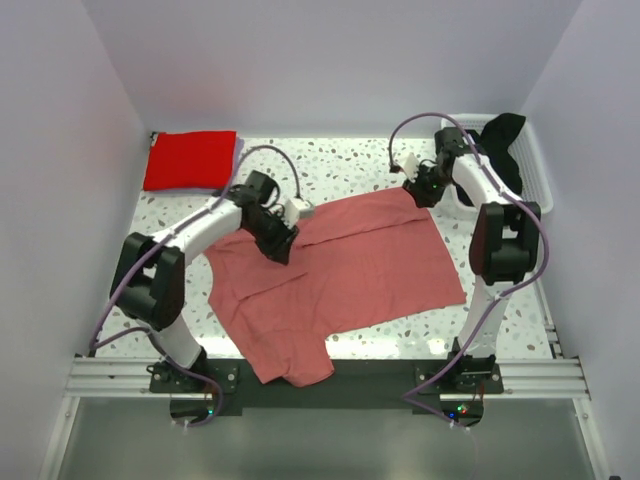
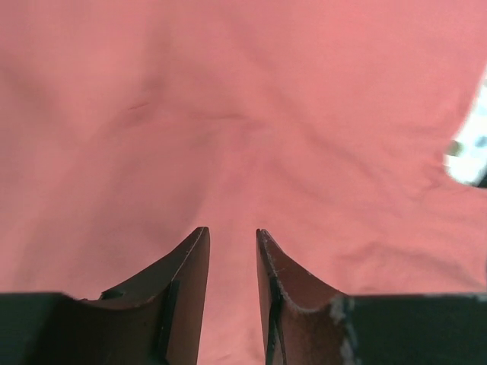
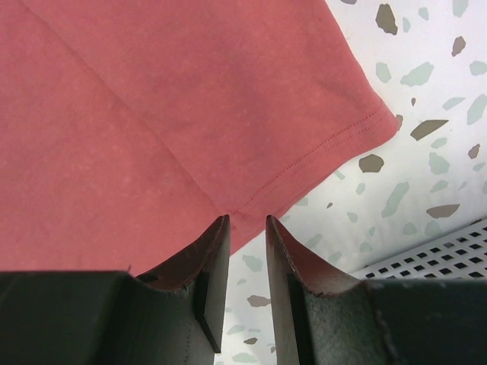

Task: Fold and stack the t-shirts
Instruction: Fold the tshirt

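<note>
A salmon-pink t-shirt (image 1: pixel 350 270) lies spread across the middle of the table, with folds along its far and left edges. My left gripper (image 1: pixel 281 246) hovers over its left far part. In the left wrist view its jaws (image 2: pixel 232 230) stand a little apart, with only pink cloth (image 2: pixel 243 114) below them. My right gripper (image 1: pixel 420 190) is at the shirt's far right corner. Its jaws (image 3: pixel 247 218) are open a little, the stitched hem (image 3: pixel 304 163) lies just at the tips, and bare table shows between them. A red t-shirt (image 1: pixel 190 160) lies folded at the back left. A black t-shirt (image 1: pixel 505 145) lies in the basket.
A white slatted basket (image 1: pixel 541 165) stands at the back right, right beside the right arm; its wall (image 3: pixel 434 255) shows in the right wrist view. Grey walls close in the speckled table (image 1: pixel 350 165) on three sides. The arm bases sit on a rail at the near edge.
</note>
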Controlling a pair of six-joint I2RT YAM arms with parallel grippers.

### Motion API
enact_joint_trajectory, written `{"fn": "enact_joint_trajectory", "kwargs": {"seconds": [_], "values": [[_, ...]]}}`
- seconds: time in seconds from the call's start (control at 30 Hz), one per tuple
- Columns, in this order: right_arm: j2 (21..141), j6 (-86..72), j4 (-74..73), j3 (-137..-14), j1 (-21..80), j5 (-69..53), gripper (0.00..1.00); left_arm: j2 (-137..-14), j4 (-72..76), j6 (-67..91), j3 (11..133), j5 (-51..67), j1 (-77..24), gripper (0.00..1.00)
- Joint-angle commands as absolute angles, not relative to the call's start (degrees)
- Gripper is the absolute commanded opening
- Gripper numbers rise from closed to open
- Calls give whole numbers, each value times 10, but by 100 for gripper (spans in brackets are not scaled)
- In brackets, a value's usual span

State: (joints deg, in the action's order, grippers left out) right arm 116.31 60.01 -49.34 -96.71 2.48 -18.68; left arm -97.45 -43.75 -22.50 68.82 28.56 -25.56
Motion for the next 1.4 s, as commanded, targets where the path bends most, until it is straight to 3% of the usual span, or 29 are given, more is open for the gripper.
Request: {"fn": "enact_joint_trajectory", "kwargs": {"seconds": [0.0, 0.47, 0.77, 1.2, 1.37], "values": [[1163, 593, -494, -976, 33, -182, 30, -970, -478, -270, 723, 266, -172, 35], [1212, 549, -447, -977, 107, -107, 28, -999, -411, -193, 676, 35, -51, 36], [1272, 531, -395, -976, 108, 10, 28, -1093, -370, -184, 698, 10, -25, 34], [1235, 536, -392, -898, 66, 71, 29, -1380, -431, -244, 1129, 58, -67, 32], [1264, 516, -384, -927, 67, 87, 30, -1444, -432, -259, 1235, 27, -68, 30]]}}
